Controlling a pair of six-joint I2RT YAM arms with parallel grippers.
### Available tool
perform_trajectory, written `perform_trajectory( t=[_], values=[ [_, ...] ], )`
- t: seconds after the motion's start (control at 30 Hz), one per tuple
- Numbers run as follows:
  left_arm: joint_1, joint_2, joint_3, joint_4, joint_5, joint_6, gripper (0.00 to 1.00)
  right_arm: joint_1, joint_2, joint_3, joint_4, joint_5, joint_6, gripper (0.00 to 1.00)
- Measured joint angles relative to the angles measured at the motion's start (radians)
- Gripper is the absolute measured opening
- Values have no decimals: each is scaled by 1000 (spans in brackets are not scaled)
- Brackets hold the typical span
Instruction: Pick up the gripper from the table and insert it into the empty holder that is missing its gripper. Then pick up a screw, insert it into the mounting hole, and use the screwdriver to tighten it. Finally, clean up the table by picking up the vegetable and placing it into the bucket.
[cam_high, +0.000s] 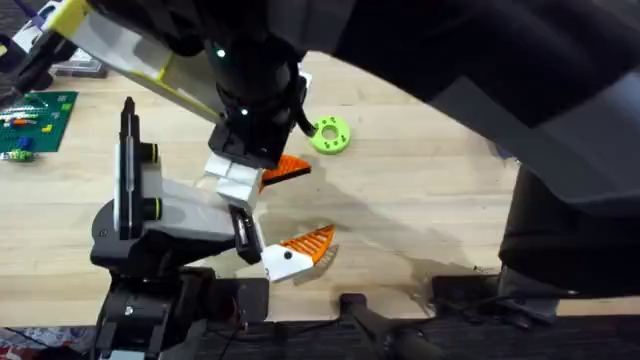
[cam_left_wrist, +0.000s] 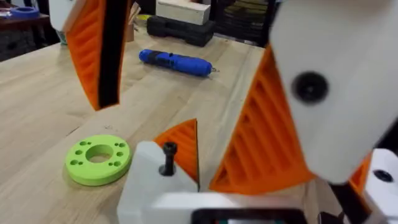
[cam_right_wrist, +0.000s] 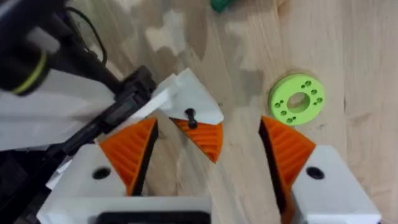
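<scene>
The solid-orange gripper (cam_high: 290, 168) (cam_left_wrist: 183, 146) (cam_right_wrist: 205, 138) sits with its white base against the holder (cam_high: 165, 205), beside the holder's paler ribbed finger (cam_high: 305, 245). A black screw (cam_left_wrist: 168, 158) (cam_right_wrist: 191, 117) stands upright in that white base. The holder is the left arm's own hand, so the left gripper (cam_high: 320, 198) has these two fingers, standing apart. My right gripper (cam_right_wrist: 208, 124) reaches down from above, open, its ribbed pads (cam_left_wrist: 93, 56) on either side of the orange gripper without touching it. The blue screwdriver (cam_left_wrist: 174, 62) lies farther back. The vegetable and the bucket are out of view.
A lime-green ring disc (cam_high: 330, 133) (cam_left_wrist: 98, 158) (cam_right_wrist: 297, 99) lies just beyond the orange gripper. A green toy-brick baseplate (cam_high: 35, 120) sits at the far left. The right arm's dark bulk hides the upper right of the overhead view.
</scene>
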Motion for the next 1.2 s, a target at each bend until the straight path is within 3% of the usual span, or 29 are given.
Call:
perform_trajectory(
  t=[0.1, 0.2, 0.3, 0.33, 0.37, 0.5, 0.57, 1.2],
  values=[
    [0, 0, 0, 1, -2, 0, 989, -2, 0, 0, 0, -3, 0, 995],
    [0, 0, 0, 3, -8, -3, 890, -4, 0, 0, 2, -4, 1, 995],
    [0, 0, 0, 3, -11, -3, 870, -5, 0, 0, 3, -4, 1, 996],
    [0, 0, 0, 3, -11, -6, 814, -5, 0, 0, 3, -4, 1, 996],
    [0, 0, 0, 3, -11, -10, 738, -5, 0, 0, 3, -5, 1, 995],
    [0, 0, 0, 3, -14, -7, 140, -5, 0, 0, 3, -7, 1, 995],
    [0, 0, 0, 6, -13, -5, 17, -5, 0, 0, 6, -8, 3, 994],
    [0, 0, 0, 7, -13, -3, 5, -5, 0, 0, 14, -11, 5, 995]
  ],
)
